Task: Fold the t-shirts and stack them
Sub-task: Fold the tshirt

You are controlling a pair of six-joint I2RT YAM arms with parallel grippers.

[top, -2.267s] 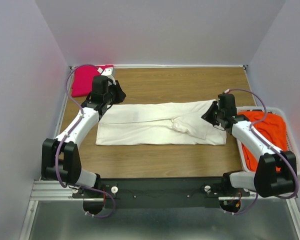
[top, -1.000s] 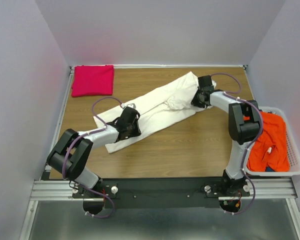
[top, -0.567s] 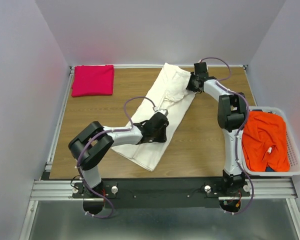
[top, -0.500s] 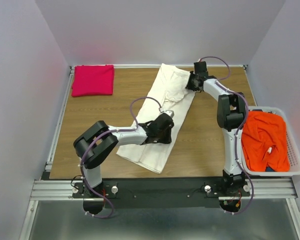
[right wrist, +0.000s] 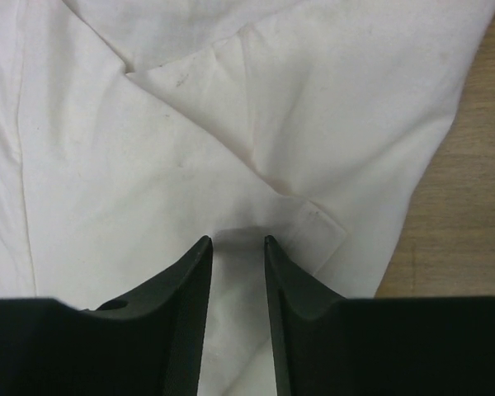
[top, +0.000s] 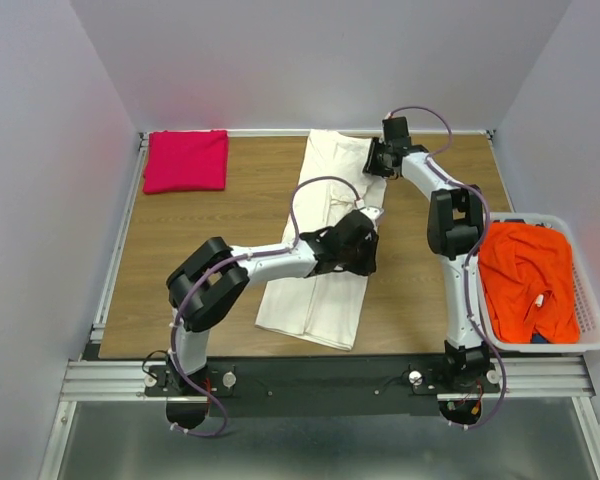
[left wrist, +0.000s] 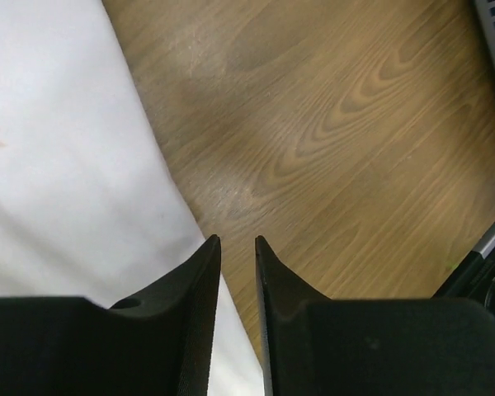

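From above: the cream shirt (top: 315, 300) lies as a long strip on the worktop (top: 200, 240), its long axis running from the far edge back toward my bases, leaning a little left at the near end. My right hand (top: 375, 160) is out at the far end of the strip. My left hand (top: 360, 250) reaches across to the strip's right edge, about halfway along. So I have one hand on the end and one at the middle, and any fold along the length starts from the right hand's end, as I judge it. The pink shirt (top: 185, 160) sits folded in the far left corner, well apart. The orange shirt (top: 525, 275) is heaped in the basket (top: 592, 300) on my right.

Left wrist now: my left hand (left wrist: 238, 241) is narrow, a thin slit between the fingers, nothing pinched that I can see. The cream edge runs just to the left of the tips, with bare wood (left wrist: 355, 148) to the right.

Right wrist: my right hand (right wrist: 238, 241) shows a narrow gap too, right over flat cream cloth (right wrist: 148, 148) with a creased flap ahead. Nothing is bunched between the fingers. The shirt's edge and the wood (right wrist: 470, 214) lie off to the right.
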